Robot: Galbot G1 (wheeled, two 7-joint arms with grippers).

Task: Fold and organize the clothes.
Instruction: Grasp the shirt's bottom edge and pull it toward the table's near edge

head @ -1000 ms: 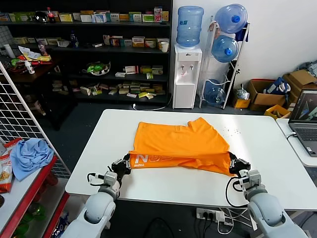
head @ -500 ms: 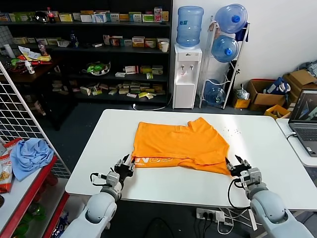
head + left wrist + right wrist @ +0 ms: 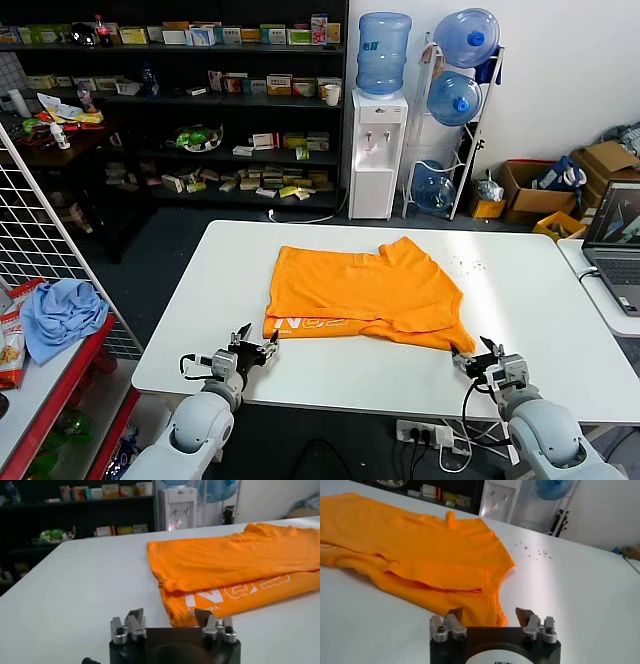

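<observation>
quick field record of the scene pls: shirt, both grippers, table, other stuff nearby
shirt: orange T-shirt, partly folded, flat on table, white lettering along near edge
left gripper: open, empty, off the shirt's near left corner
right gripper: open, empty, off the shirt's near right corner
table: white table
nearby: laptop to the right; light blue cloth on left rack

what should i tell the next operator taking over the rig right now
Left gripper: jaws open, empty, at the near left corner of the shirt, just off the cloth.
Right gripper: jaws open, empty, just off the near right corner.
Shirt: flat on the table, far part folded over toward the near edge, strip of white lettering showing along the near left edge.
Done: first fold laid and let go.
Left: remaining folds, then tidy; the right side lies uneven.
</observation>
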